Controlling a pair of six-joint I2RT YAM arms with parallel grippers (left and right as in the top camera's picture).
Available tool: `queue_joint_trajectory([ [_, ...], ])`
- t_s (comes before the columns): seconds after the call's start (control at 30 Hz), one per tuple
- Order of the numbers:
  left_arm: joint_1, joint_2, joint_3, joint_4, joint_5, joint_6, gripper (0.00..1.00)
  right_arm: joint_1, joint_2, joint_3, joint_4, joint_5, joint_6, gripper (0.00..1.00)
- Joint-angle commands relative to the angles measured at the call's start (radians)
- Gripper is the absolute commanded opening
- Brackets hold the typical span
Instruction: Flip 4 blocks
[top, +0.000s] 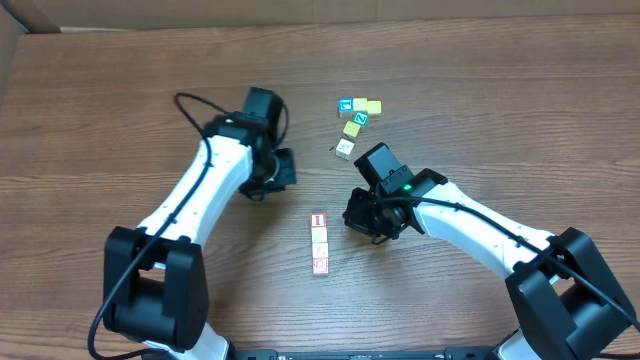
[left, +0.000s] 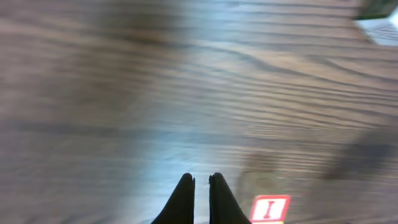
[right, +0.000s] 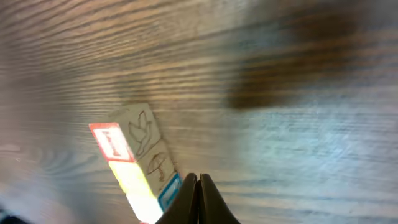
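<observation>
Blocks (top: 320, 243) lie in a row; left gripper (left: 201, 183) and right gripper (right: 198, 186) closed on nothing

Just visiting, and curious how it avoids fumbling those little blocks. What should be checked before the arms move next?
1. Left gripper empty: ok, shut on nothing.
2. Right gripper empty: ok, shut on nothing.
3. Jaws open for a grasp: not ok, both are shut.
4. Blocks lined up between the arms: ok, one row.
5. Other cubes apart from the row: ok.
6. All four flipped: cannot tell.
</observation>
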Motion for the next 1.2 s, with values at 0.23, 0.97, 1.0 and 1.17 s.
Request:
queue_joint_trajectory([
  [0.23, 0.100, -0.002, -0.008, -0.092, 0.036, -0.002, 0.04, 0.063, -0.019, 0.016, 0.019, 0.165, -0.145, 0.04],
  [0.97, 0.100, 0.044, -0.010, -0.080, 0.069, -0.002, 0.04, 0.202, 0.043, 0.014, 0.062, 0.230, -0.057, 0.04],
  [1.0, 0.100, 0.044, -0.010, -0.080, 0.069, -0.002, 0.04, 0.202, 0.044, 0.014, 0.069, 0.214, -0.057, 0.04],
  [1.17, 0.100, 0.044, -0.010, -0.080, 0.068, -0.002, 0.04, 0.203, 0.045, 0.014, 0.075, 0.190, -0.057, 0.04],
])
